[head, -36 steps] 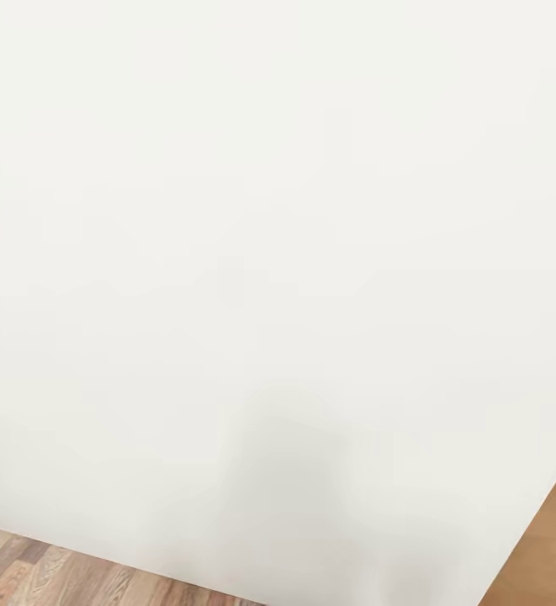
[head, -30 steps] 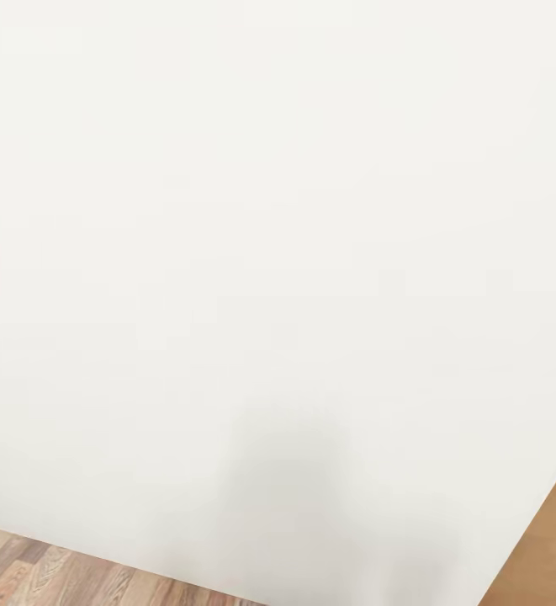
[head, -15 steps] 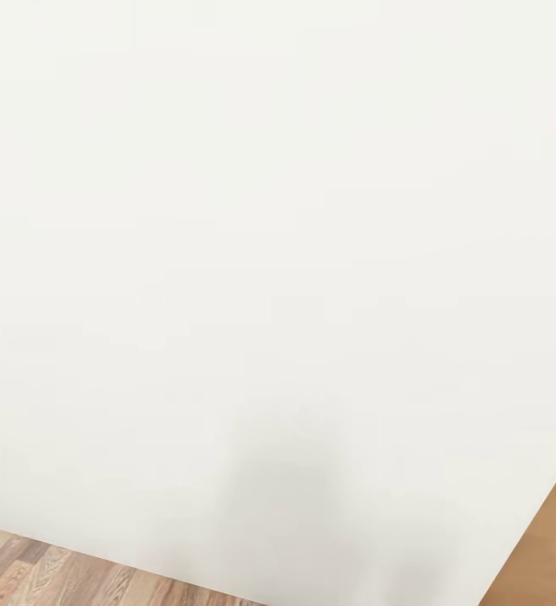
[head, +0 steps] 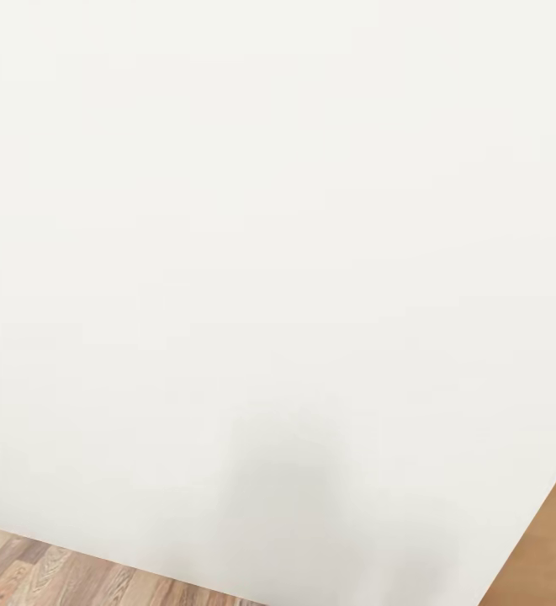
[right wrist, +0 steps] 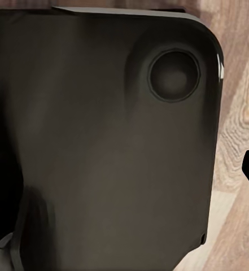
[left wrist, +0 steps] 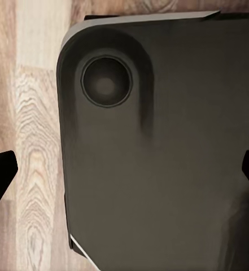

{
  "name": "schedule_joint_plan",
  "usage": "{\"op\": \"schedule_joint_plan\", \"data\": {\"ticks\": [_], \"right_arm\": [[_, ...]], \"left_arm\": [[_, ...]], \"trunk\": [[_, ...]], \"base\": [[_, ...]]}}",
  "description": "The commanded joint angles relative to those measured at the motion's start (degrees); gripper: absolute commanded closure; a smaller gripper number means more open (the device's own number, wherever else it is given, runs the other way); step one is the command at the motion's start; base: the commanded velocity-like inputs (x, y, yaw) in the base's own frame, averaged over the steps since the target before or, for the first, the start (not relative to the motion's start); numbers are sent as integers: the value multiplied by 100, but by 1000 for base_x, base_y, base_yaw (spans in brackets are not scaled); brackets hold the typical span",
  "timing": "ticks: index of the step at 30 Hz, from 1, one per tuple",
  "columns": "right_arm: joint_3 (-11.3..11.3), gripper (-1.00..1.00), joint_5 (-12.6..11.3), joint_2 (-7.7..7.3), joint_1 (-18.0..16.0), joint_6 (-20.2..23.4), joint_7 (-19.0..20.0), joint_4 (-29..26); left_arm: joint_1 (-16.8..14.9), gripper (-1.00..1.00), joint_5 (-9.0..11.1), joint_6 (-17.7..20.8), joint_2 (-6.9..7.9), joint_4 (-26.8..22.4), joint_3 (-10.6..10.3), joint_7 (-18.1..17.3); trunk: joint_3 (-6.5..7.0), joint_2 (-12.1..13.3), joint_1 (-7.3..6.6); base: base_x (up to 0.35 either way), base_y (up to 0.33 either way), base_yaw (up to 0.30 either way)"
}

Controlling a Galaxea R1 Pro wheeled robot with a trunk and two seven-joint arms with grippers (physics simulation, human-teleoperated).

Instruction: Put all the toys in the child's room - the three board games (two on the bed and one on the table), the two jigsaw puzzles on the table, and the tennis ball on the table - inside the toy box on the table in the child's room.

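Right now the robot is facing a plain white wall point(head: 278, 252) at close range, with a strip of wood-plank floor point(head: 50, 576) and an orange-brown panel point(head: 555, 539) at the frame's lower corners. Judging by this, it is travelling between spots, and next needs to turn toward the toys, table or bed. Each wrist camera is looking down on the robot's dark base point(left wrist: 158, 158) over planks. Left gripper point(left wrist: 124, 175) fingertips are sitting far apart at the edges, so open and empty; the right gripper's state I cannot tell.
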Motion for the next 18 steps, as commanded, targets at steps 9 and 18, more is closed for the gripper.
{"op": "schedule_joint_plan", "data": {"ticks": [9, 18], "right_arm": [[24, -100, 25, 45, -1, -85, 0, 0], [39, -100, 51, 88, -1, -95, -5, 0]], "left_arm": [[-1, -100, -18, -45, 0, 1, -35, -1], [-1, -100, -9, -130, -8, 2, -5, -2]], "trunk": [[-5, -3, 0], [-5, -3, 0]], "base": [[0, 0, 38], [0, 0, 222]]}}
